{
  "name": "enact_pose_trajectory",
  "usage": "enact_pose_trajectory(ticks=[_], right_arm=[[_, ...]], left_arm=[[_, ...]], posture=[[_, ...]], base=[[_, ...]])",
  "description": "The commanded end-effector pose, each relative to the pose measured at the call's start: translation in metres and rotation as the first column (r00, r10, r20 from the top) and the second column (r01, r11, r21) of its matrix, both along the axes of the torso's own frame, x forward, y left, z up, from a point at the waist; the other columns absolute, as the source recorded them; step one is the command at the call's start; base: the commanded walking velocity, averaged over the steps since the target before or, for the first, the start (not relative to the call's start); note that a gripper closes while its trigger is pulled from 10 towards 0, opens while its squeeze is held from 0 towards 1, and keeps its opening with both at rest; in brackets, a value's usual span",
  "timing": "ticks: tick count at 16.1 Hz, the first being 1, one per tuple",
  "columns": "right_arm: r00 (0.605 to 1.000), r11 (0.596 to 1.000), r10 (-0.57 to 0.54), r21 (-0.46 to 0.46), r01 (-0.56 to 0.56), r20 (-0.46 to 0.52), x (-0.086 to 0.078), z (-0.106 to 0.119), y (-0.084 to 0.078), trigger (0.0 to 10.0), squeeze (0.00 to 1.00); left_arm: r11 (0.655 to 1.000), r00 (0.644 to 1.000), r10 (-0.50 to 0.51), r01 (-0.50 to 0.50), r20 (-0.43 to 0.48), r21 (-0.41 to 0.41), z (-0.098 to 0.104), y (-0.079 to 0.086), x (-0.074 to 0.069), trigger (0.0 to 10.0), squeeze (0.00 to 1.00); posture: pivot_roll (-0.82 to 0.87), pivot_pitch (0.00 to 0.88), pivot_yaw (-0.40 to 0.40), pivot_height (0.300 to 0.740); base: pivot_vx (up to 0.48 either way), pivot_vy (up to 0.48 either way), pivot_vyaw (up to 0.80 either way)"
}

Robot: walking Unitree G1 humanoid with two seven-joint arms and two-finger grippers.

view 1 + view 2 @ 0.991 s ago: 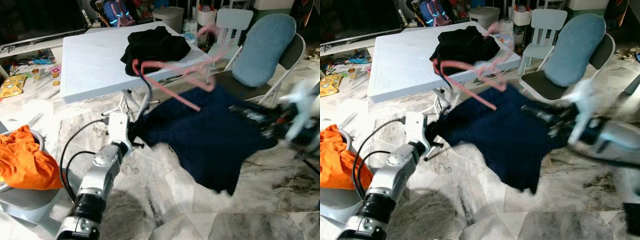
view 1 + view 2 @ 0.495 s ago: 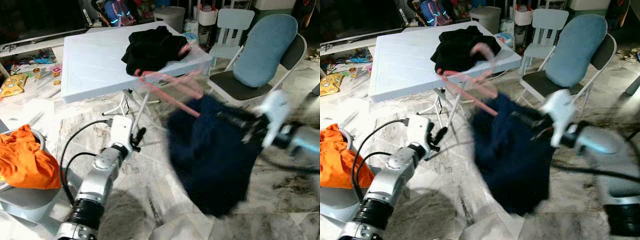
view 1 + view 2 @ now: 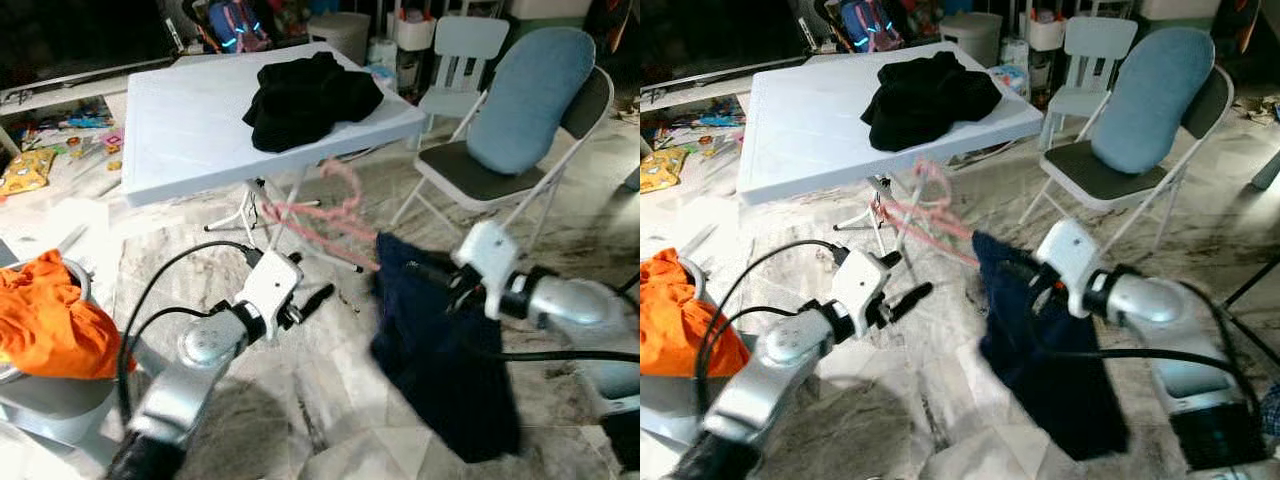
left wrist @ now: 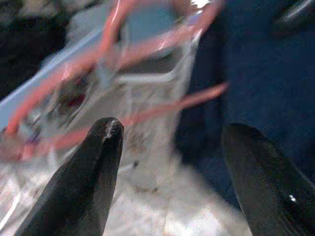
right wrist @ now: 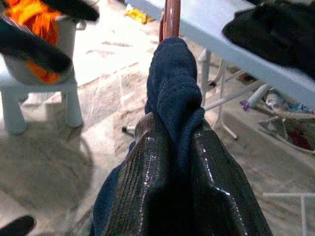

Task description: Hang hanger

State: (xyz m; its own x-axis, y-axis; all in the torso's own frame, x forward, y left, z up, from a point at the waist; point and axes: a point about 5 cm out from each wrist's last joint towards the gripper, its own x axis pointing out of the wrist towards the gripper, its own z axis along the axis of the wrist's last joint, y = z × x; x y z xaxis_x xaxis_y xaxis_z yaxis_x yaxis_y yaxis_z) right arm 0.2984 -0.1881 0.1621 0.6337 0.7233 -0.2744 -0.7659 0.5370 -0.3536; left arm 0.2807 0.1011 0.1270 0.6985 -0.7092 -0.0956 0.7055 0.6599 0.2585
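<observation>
Marble floor (image 3: 300,400) w/ a white folding table (image 3: 190,130) ahead, black clothes pile (image 3: 310,85) on it, a grey folding chair w/ blue cushion (image 3: 520,100) to the right, and an orange garment in a basket (image 3: 45,320) at my left. My right gripper (image 5: 172,147) is clamped tight on a bunched fold of the navy garment (image 3: 440,360), which hangs from it in mid-air above the floor; the pink hanger (image 3: 320,210) sticks out from the garment's top edge toward the table, blurred, seemingly caught in the cloth, held through it in my right gripper. My left gripper (image 4: 167,162) is spread wide w/ nothing in it, pointing at the hanger's pink bars & the navy cloth just beyond. Step in hand, imo: get the hanger seated in the garment so it can be hung. To do it well I'd steady the right arm first so the swing dies, then bring the left fingers round a single hanger bar near the hook, not cloth, & close only once a bar sits between them. Risk: the hanger slipping out & dropping.
</observation>
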Motion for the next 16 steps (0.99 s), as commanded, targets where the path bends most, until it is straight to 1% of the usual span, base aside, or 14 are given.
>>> enact_pose_trajectory(ticks=[1,2,3,4,5,6,7,8,9,10,11,12,14,16], right_arm=[[0.998,0.999,0.049,-0.025,-0.048,0.042,0.002,0.006,0.005,10.0,0.0],[0.996,0.995,0.073,-0.074,-0.069,0.046,0.004,0.002,0.003,10.0,0.0],[0.995,0.992,0.097,-0.083,-0.094,0.032,0.006,0.0,0.001,10.0,0.0],[0.992,0.988,0.126,-0.084,-0.128,-0.022,0.008,-0.003,-0.003,10.0,0.0],[0.987,0.981,0.154,-0.11,-0.157,-0.04,0.011,-0.006,-0.008,10.0,0.0],[0.982,0.978,0.178,-0.1,-0.184,-0.066,0.014,-0.007,-0.011,10.0,0.0],[0.978,0.975,0.192,-0.102,-0.199,-0.079,0.015,-0.007,-0.014,10.0,0.0],[0.977,0.971,0.207,-0.111,-0.212,-0.06,0.017,-0.004,-0.016,10.0,0.0],[0.974,0.964,0.223,-0.14,-0.227,-0.041,0.019,-0.002,-0.019,10.0,0.0],[0.959,0.944,0.278,-0.17,-0.284,-0.057,0.017,0.001,-0.022,10.0,0.0],[0.945,0.929,0.321,-0.177,-0.327,-0.059,0.016,0.004,-0.025,10.0,0.0],[0.939,0.922,0.336,-0.18,-0.343,-0.07,0.015,0.005,-0.029,10.0,0.0],[0.932,0.917,0.349,-0.171,-0.361,-0.097,0.012,0.012,-0.041,10.0,0.0],[0.936,0.923,0.34,-0.162,-0.35,-0.086,0.011,0.018,-0.047,10.0,0.0]], left_arm=[[0.998,0.998,-0.056,0.056,0.019,-0.006,0.006,0.0,-0.005,10.0,1.0],[0.994,0.994,-0.105,0.105,0.025,0.014,0.006,0.004,-0.012,10.0,1.0],[0.988,0.988,-0.152,0.152,0.006,0.015,0.006,0.006,-0.018,10.0,1.0],[0.979,0.979,-0.202,0.202,-0.006,0.036,0.005,0.01,-0.023,10.0,1.0],[0.969,0.971,-0.238,0.239,-0.023,0.055,0.003,0.015,-0.026,10.0,1.0],[0.964,0.966,-0.255,0.257,-0.041,0.07,0.001,0.019,-0.026,10.0,1.0],[0.961,0.964,-0.261,0.265,-0.053,0.08,0.0,0.022,-0.025,10.0,1.0],[0.96,0.964,-0.261,0.265,-0.055,0.088,0.0,0.025,-0.024,10.0,1.0],[0.963,0.965,-0.256,0.26,-0.064,0.075,0.002,0.026,-0.021,10.0,1.0],[0.963,0.967,-0.25,0.254,-0.057,0.086,0.003,0.028,-0.018,10.0,1.0],[0.967,0.969,-0.241,0.244,-0.046,0.078,0.006,0.029,-0.015,10.0,1.0],[0.97,0.973,-0.229,0.231,-0.033,0.074,0.008,0.03,-0.014,10.0,1.0],[0.977,0.981,-0.193,0.194,-0.016,0.085,0.009,0.037,-0.011,10.0,1.0],[0.98,0.985,-0.173,0.174,-0.018,0.093,0.007,0.042,-0.01,10.0,1.0]], posture=[[-0.11,0.008,0.069,0.74],[-0.1,0.004,0.066,0.74],[-0.1,0.0,0.061,0.74],[-0.09,0.0,0.058,0.74],[-0.09,0.0,0.06,0.74],[-0.09,0.0,0.062,0.74],[-0.09,0.0,0.063,0.74],[-0.09,0.0,0.064,0.74],[-0.09,0.0,0.066,0.74],[-0.09,0.0,0.065,0.74],[-0.09,0.0,0.064,0.74],[-0.09,0.0,0.062,0.74],[-0.09,0.0,0.059,0.74],[-0.1,0.0,0.059,0.74]], base=[[0.0,0.0,0.0],[0.0,0.0,0.0],[0.0,0.0,0.0],[0.0,0.0,0.0],[0.0,0.0,0.0],[0.0,0.0,0.0],[0.0,0.0,0.0],[0.0,0.0,0.0],[0.0,0.0,0.0],[0.0,0.0,0.0],[0.0,0.0,0.0],[0.0,0.0,0.0],[0.0,0.0,0.0],[0.0,0.0,0.0]])
